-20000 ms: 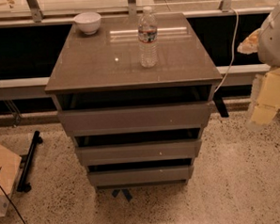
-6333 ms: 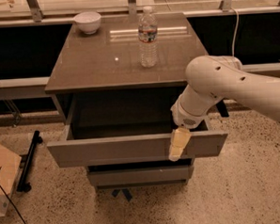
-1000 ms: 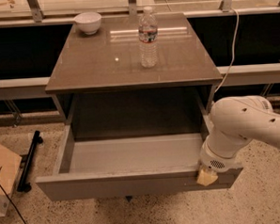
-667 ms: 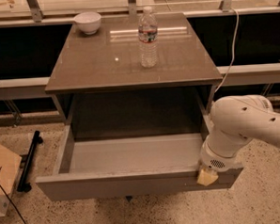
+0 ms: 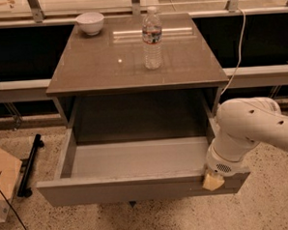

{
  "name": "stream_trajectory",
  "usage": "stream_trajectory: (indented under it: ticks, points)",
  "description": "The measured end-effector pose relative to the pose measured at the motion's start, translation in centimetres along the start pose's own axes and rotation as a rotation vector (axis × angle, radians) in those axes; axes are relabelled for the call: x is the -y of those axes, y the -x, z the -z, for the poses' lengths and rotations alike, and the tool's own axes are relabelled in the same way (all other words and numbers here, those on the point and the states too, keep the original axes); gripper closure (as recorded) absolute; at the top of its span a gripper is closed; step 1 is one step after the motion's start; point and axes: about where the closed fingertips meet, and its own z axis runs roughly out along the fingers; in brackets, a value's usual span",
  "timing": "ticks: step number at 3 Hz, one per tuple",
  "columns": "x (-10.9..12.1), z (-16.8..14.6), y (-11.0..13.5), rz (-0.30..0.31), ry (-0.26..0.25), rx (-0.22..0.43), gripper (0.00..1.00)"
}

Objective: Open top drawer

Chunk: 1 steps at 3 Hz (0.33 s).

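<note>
Top drawer (image 5: 123, 189) stands well out beyond the desk's (image 5: 93, 66) front edge, long axis parallel to that edge. Gripper (image 5: 213, 181) sits at the drawer front's right end, below the desk's front right corner. Whether it grips anything cannot be told.

Tool (image 5: 213, 181) at top drawer (image 5: 138, 189) front, right end; bottle (image 5: 152, 38) on tabletop (image 5: 98, 66).

Top drawer (image 5: 123, 189) pulled far out
Wide grey-brown flat front, deep light-grey box open to view inside; claw (image 5: 213, 181) at the front's right end, on its top edge
</note>
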Motion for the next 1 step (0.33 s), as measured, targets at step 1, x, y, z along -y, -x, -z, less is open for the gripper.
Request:
stream_trajectory:
  ticks: [1]
  points:
    - [-0.05, 0.04, -0.03, 0.0, -0.001, -0.001, 0.33]
